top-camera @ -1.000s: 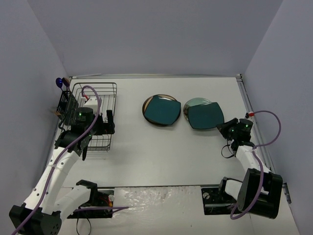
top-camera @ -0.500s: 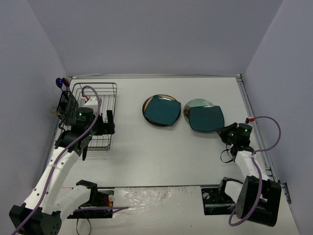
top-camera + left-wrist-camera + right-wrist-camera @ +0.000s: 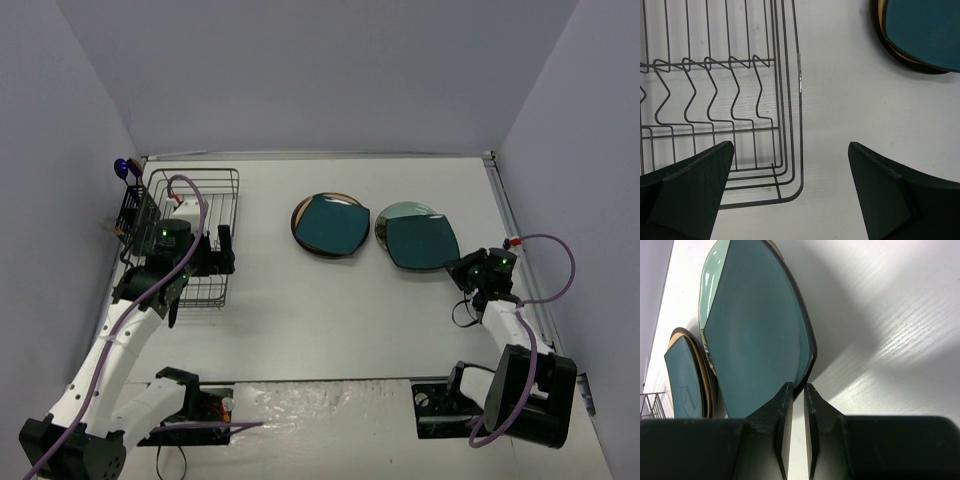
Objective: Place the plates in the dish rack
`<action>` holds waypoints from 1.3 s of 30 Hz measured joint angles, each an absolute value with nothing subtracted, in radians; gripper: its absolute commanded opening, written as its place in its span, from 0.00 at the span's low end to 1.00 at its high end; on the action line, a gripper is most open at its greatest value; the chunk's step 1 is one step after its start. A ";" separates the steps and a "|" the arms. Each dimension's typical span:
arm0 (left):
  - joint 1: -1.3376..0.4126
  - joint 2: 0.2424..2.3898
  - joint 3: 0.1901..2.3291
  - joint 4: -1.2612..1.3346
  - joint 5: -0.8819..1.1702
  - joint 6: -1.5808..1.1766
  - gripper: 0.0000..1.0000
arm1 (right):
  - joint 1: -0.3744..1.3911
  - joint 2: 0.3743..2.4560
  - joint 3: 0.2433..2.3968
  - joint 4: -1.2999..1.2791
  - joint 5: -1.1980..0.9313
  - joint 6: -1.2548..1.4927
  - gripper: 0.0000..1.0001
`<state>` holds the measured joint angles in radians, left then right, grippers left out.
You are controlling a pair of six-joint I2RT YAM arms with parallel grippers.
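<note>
**A:** Where is the right gripper just now?

**B:** Low over the tabletop, with its jaws pinched almost together and a plate's rim between them. Its tips sit at the near rim of the right-hand teal plate, which lies tilted on a mint plate, its near side raised.

**A:** So how do we take it cleanly?

**B:** We think the jaws must part a little first. Then one finger goes deeper under the raised rim and the other on top, reaching well past the lip before we clamp. The glaze looks slippery, so a shallow bite could let it slide.

**A:** And the dish rack?

**B:** It stands well apart at the left with no plates in it, and the left gripper hangs spread wide over its near corner. We should turn the plate upright before lowering it between the tines.
</note>
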<state>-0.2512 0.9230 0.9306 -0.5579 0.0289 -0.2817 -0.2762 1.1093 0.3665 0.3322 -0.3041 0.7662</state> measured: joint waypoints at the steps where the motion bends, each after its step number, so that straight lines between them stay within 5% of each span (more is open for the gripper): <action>1: -0.251 0.923 0.931 -0.559 0.029 -0.282 0.97 | -0.276 1.120 0.369 0.340 -0.305 0.763 0.14; 10: -0.251 0.923 0.931 -0.563 0.028 -0.281 0.97 | -0.276 1.154 0.374 0.365 -0.314 0.727 0.39; 23: -0.251 0.923 0.931 -0.564 0.028 -0.281 0.97 | -0.276 1.218 0.374 0.484 -0.373 0.738 0.53; 30: -0.251 0.923 0.931 -0.565 0.026 -0.281 0.97 | -0.276 1.328 0.374 0.565 -0.397 0.756 0.53; 39: -0.251 0.923 0.931 -0.567 0.025 -0.281 0.97 | -0.276 1.393 0.374 0.677 -0.431 0.783 0.40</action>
